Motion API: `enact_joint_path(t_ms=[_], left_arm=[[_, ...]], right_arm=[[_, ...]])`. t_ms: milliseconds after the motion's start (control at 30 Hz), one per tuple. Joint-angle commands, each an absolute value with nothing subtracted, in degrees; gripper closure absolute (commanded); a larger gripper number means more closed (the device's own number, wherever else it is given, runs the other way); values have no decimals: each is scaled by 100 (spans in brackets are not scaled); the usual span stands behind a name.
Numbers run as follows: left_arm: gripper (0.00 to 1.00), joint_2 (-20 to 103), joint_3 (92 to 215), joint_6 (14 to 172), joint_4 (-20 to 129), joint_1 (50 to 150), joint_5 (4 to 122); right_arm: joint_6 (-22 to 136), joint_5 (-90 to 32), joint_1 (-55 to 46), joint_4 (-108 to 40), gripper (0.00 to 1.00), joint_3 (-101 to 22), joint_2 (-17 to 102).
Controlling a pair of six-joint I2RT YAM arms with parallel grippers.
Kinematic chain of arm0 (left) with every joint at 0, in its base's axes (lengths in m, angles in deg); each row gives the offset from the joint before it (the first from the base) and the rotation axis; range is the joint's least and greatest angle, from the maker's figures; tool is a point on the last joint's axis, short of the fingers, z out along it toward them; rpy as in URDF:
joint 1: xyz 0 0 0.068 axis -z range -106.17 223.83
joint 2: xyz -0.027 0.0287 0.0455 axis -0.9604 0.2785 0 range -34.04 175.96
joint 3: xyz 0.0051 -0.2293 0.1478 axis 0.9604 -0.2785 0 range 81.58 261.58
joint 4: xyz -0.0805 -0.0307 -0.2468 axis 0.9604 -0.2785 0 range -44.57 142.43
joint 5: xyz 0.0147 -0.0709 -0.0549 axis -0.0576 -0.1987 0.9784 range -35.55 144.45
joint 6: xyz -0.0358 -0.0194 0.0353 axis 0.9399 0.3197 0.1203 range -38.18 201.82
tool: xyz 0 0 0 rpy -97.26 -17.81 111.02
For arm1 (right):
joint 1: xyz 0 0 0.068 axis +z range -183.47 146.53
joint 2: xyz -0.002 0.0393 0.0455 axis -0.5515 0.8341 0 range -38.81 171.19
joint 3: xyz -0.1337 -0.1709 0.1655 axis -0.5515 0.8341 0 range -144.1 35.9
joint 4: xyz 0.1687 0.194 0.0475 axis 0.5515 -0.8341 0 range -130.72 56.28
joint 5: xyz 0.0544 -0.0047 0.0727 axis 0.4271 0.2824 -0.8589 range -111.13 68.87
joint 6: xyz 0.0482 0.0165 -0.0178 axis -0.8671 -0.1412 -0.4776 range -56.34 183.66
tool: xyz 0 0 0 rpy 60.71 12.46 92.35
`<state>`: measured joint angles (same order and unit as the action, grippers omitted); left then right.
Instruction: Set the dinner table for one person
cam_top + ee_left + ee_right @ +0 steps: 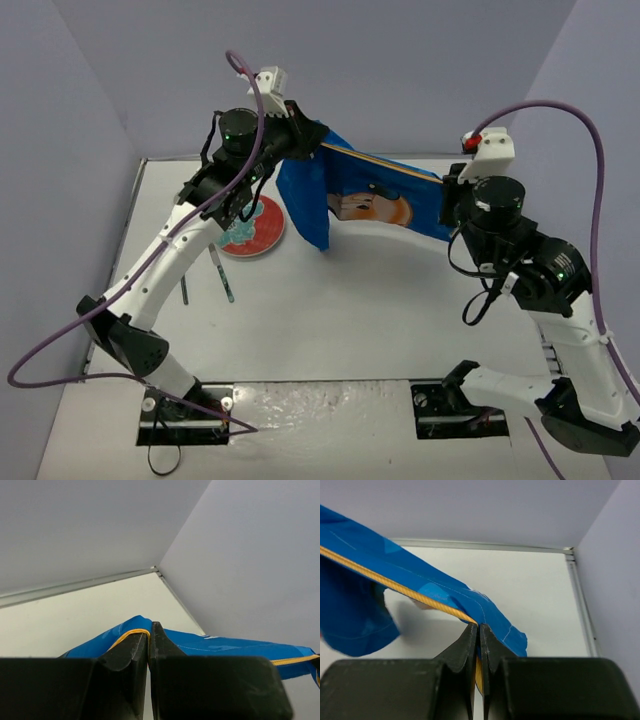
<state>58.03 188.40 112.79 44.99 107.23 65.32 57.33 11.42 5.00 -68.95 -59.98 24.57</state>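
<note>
Placemat (305, 210) limp, light and likely slippery, sagging above the far half of the dinner table (350, 330), left gripper (149, 630) and right gripper (479, 630) each clamped tight on its yellow-trimmed top edge, corners judged the surest hold.

Plain pale lavender walls (400, 60) on three sides, soft even light.

dinner table (380, 300) 1; placemat (305, 205) 1; plate (262, 233) 1; utensils (223, 272) 2
</note>
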Motion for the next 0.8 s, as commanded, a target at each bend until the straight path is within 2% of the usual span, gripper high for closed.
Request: enact_joint_path(t_ms=[0, 233, 367, 567, 767], left_arm=[[100, 4683, 18393, 10356, 4887, 10593, 6119], [100, 3673, 17853, 9329, 3726, 10617, 6035], [100, 3719, 18076, 8794, 3289, 10609, 5973], [100, 4893, 18729, 8687, 3199, 10608, 6734], [100, 6627, 19335, 8704, 3323, 10837, 7276]], right_arm=[[5761, 105, 425, -6764, 100, -5470, 1577], [5312, -1477, 423, -6930, 100, -5016, 945], [4990, -1630, 423, -6958, 100, -4894, 918], [3997, -861, 423, -7216, 100, -4585, 1066], [2908, -96, 422, -7482, 100, -3569, 1068]])
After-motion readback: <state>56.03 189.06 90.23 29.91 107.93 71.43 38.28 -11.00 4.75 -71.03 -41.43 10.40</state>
